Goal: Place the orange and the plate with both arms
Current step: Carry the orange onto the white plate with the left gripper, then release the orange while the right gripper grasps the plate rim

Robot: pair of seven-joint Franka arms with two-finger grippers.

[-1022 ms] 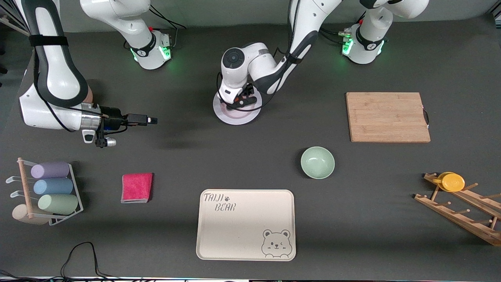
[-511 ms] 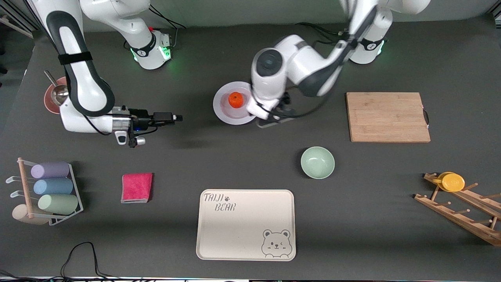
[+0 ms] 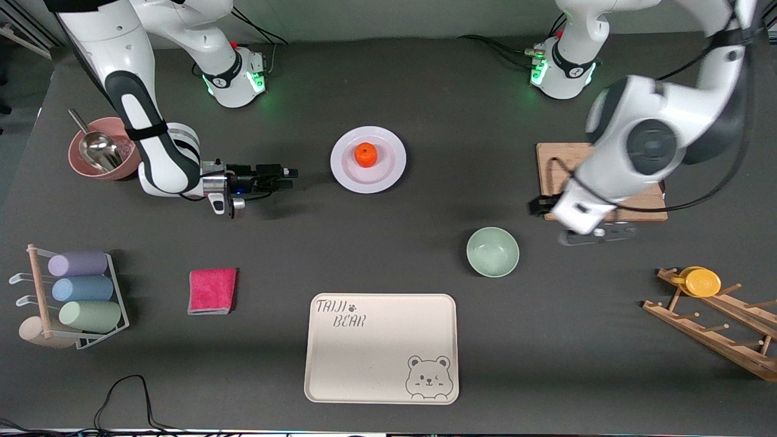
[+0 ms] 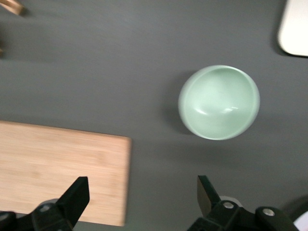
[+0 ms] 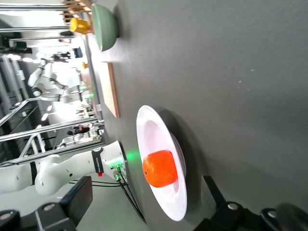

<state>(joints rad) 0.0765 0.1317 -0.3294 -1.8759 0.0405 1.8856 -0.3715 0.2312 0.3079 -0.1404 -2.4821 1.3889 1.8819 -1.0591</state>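
Note:
The orange [image 3: 365, 154] sits in the middle of the white plate [image 3: 388, 173], which lies on the table between the two bases. My right gripper [image 3: 291, 175] is open and empty, low over the table beside the plate on the right arm's side, pointing at its rim. In the right wrist view the orange [image 5: 160, 168] and the plate [image 5: 154, 127] lie just ahead of the open gripper [image 5: 144, 193]. My left gripper [image 3: 567, 223] is open and empty over the corner of the cutting board; it also shows in the left wrist view [image 4: 142, 195].
A wooden cutting board [image 3: 601, 181] and a mint-green bowl [image 3: 492, 252] lie below the left gripper. The cream bear tray [image 3: 381, 348] is nearest the camera. A pink cloth [image 3: 212, 291], a cup rack [image 3: 73, 297], a pink bowl with a scoop [image 3: 100, 149] and a wooden rack with a yellow cup [image 3: 701, 282] stand at the table's ends.
The left gripper let go of the orange on the plate and swung away to the cutting board. The right gripper moved closer to the plate.

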